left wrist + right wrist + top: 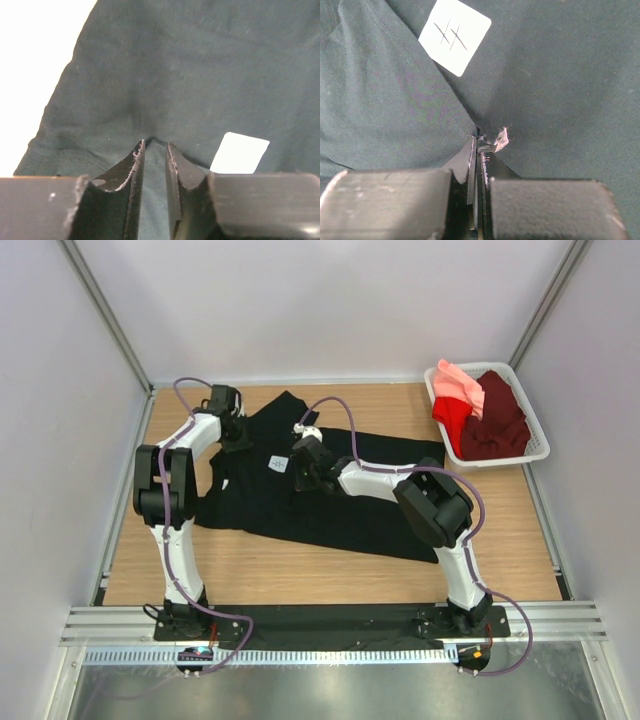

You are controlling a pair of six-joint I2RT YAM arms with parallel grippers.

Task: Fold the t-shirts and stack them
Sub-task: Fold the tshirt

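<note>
A large black t-shirt lies spread on the wooden table, with its white square label near the collar end. My left gripper is down on the shirt's upper left part. In the left wrist view its jaws stand a little apart, with black cloth showing in the gap and the label just to the right. My right gripper sits right of the label. In the right wrist view it is shut on a ridge of the black cloth, below the label.
A white basket at the back right holds a salmon-pink t-shirt, a red one and a maroon one. White walls close in the table on three sides. Bare wood shows in front of and beside the black shirt.
</note>
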